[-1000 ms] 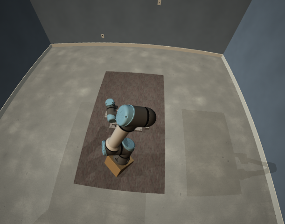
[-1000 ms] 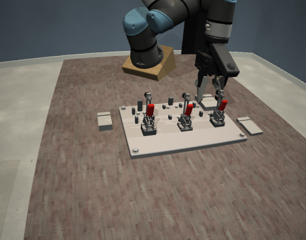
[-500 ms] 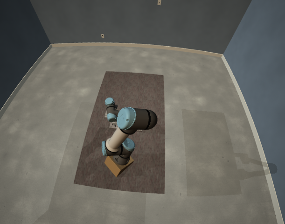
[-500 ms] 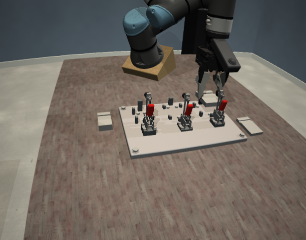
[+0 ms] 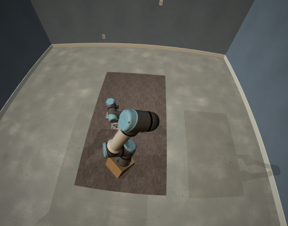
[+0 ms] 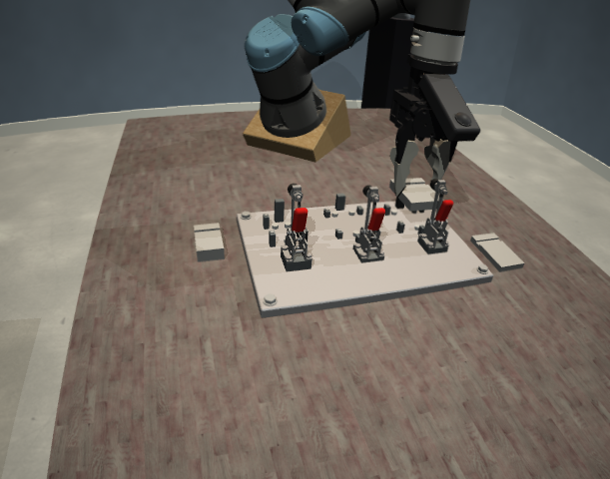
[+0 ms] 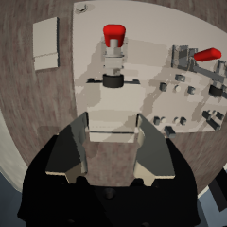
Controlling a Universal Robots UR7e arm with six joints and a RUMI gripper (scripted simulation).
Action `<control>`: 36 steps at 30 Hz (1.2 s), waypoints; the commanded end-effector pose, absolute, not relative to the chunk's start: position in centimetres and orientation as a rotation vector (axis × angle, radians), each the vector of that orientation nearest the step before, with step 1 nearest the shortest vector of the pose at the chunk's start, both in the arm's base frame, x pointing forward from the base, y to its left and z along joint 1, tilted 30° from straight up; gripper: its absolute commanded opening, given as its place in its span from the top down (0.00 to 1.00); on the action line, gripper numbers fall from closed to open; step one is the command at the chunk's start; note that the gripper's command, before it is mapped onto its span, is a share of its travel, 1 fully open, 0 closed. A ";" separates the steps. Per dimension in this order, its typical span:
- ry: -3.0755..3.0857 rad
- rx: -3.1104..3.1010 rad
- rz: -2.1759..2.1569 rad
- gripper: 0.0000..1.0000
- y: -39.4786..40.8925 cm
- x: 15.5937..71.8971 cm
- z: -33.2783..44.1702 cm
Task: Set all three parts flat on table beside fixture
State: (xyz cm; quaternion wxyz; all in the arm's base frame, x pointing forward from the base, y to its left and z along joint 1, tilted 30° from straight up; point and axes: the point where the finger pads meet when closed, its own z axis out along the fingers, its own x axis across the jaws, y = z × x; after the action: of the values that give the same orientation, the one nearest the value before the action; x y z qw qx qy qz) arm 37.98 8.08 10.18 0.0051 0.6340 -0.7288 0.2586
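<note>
In the exterior view, your fixture plate (image 5: pixel 112 127) (image 6: pixel 335 288) (image 7: pixel 156 28) lies on the table (image 5: pixel 144 92) (image 6: pixel 345 386) (image 7: pixel 14 61), in front of the mounting block (image 5: pixel 114 168) (image 6: pixel 333 129). Three clamps stand across the plate: the left clamp (image 6: pixel 296 257), the middle clamp (image 6: pixel 368 249) (image 7: pixel 181 57) and the right clamp (image 6: pixel 432 240) (image 7: pixel 113 61). You have one part (image 6: pixel 209 242) on the table left of the plate, another part (image 6: pixel 498 252) (image 7: pixel 45 40) on the table to its right. The third part (image 6: pixel 419 196) (image 7: pixel 114 106) is behind the right clamp, between the gripper (image 6: pixel 419 191) (image 7: pixel 112 113) fingers, perhaps overhanging the plate's back edge.
</note>
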 end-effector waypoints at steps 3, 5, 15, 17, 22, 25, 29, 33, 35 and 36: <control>-2.283 1.986 0.811 1.00 8.6 37.4 11.1; -2.283 1.986 0.811 1.00 8.8 37.1 11.5; -2.283 1.986 0.811 1.00 9.3 36.4 12.6; -2.283 1.986 0.811 1.00 9.3 36.3 12.7; -2.283 1.986 0.811 1.00 9.3 36.3 12.7; -2.283 1.986 0.811 1.00 9.3 36.3 12.7; -2.283 1.986 0.811 1.00 9.3 36.3 12.7; -2.283 1.986 0.811 1.00 9.3 36.3 12.7; -2.283 1.986 0.811 1.00 9.3 36.3 12.7; -2.283 1.986 0.811 1.00 9.3 36.3 12.7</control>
State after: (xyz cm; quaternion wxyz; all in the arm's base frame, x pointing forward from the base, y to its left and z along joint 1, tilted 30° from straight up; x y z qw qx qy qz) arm 36.30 9.32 12.62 0.0051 0.6340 -0.7288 0.2586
